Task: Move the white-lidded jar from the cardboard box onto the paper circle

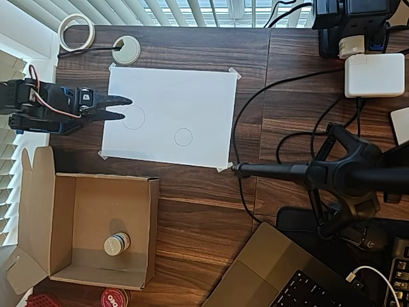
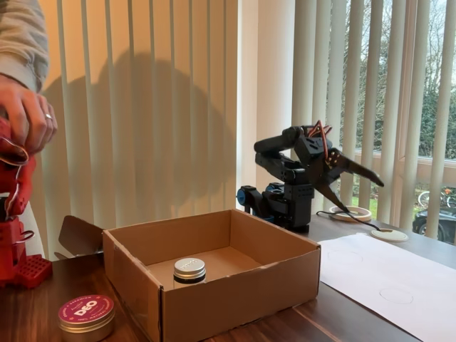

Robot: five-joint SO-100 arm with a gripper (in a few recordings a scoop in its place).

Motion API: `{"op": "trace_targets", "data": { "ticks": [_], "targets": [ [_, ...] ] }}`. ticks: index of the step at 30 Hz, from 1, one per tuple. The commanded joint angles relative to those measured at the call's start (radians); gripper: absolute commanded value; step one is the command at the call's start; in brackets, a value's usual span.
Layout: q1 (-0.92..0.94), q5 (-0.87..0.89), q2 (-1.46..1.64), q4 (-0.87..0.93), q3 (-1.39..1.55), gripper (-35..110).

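Brown corrugated cardboard box (image 1: 102,230) is our landmark, and the small short jar with the round off-white lid (image 1: 117,244) sits upright on its floor, towards the near wall in the fixed view, untouched. By my reading, nothing of the job is done yet: the jar has not been lifted. Beyond the box, the black two-finger gripper (image 2: 363,196) hangs in the air above the table, well apart from the box and from the jar, its jaws spread wide and holding nothing. From overhead its fingertips (image 1: 125,101) hover at the edge of the white paper sheet (image 1: 192,96) that lies just past the box, right beside the larger pencilled ring. The target, the smaller thin pencil-outlined circle (image 1: 183,137), lies further along that sheet and is bare. What's left, as I judge it, is everything: reach over into the box, close on the jar, lift it clear of the walls, carry it across to the small circle and set it down.
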Motion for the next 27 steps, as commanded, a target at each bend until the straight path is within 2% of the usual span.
{"op": "trace_targets", "data": {
  "ticks": [1,11,27],
  "targets": [
    [0.138,-0.281,-0.198,-0.091,-0.199,42],
    [0.468,-0.681,-0.514,-0.302,-0.443,41],
    [0.934,-0.982,-1.101,-0.663,-0.715,41]
  ]
}}
